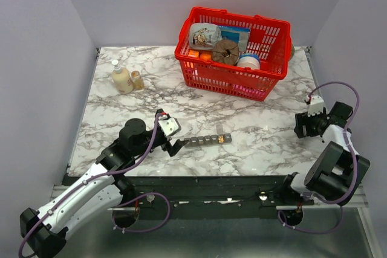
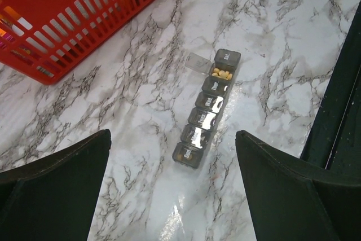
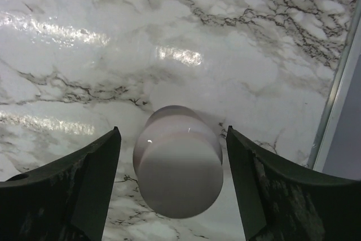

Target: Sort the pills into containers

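The dark grey pill organizer [image 1: 205,141] lies on the marble near the front edge. In the left wrist view the strip [image 2: 206,111] runs away from me. One compartment near its far end is open, with its clear lid [image 2: 197,62] flipped aside and small yellow pills [image 2: 221,74] inside. My left gripper [image 2: 172,196] is open and empty, just short of the strip's near end; it also shows in the top view [image 1: 173,147]. My right gripper [image 3: 172,190] is open at the table's right side [image 1: 302,126]. It straddles a white round bottle [image 3: 177,167] with gaps on both sides.
A red plastic basket [image 1: 266,83] full of items stands at the back centre-right; its corner [image 2: 62,43] shows in the left wrist view. Two small bottles [image 1: 121,78] stand at the back left. The table's right edge [image 3: 338,94] is close to the right gripper.
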{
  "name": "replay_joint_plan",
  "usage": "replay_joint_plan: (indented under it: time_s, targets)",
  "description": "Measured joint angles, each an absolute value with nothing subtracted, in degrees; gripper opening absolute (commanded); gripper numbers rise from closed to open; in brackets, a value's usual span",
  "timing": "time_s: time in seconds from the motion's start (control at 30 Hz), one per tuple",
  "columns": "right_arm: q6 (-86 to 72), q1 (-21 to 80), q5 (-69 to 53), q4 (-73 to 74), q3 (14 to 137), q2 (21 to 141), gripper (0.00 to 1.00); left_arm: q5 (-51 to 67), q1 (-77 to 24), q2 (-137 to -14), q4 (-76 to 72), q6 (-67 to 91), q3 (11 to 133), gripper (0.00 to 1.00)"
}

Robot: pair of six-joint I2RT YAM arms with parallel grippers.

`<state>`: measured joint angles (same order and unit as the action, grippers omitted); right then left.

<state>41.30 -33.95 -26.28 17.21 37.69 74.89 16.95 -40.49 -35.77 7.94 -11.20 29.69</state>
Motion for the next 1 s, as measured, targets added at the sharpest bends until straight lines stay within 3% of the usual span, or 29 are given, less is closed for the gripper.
replay_joint_plan:
  time_s: [0.13, 0.33, 0.53, 0.7, 0.73, 0.83, 1.0]
  targets:
    - [42.5, -34.4, -26.4, 17.4, 36.5, 74.0, 1.0, 17.2, -40.5, -37.3, 7.6, -11.1, 29.7, 0.99]
    - [45.3, -34.6, -27.3, 22.0, 39.0, 65.1, 1.0, 17.3, -40.5, -40.1, 7.6, -11.2, 29.7, 0.99]
    - [52.6, -34.4, -37.0, 35.2, 54.0, 63.6, 0.98, 18.1, -40.4, -44.7, 8.6, -13.4, 31.3, 0.97]
    - [62.3, -23.6, -48.5, 48.6, 58.8, 65.4, 0.87, 21.2, -40.5, -51.6, 9.1, -20.1, 31.7, 0.94]
    - [62.5, -19.6, -49.6, 48.9, 57.2, 65.3, 0.76, 21.5, -40.5, -52.9, 9.0, -21.3, 31.7, 0.94]
    - [58.2, -6.7, -49.7, 44.1, 49.1, 63.6, 0.53, 21.8, -40.6, -57.4, 8.4, -25.0, 31.7, 0.92]
    - [49.5, 6.8, -46.3, 33.7, 45.1, 65.3, 0.4, 21.9, -41.9, -67.7, 7.6, -31.0, 33.3, 0.88]
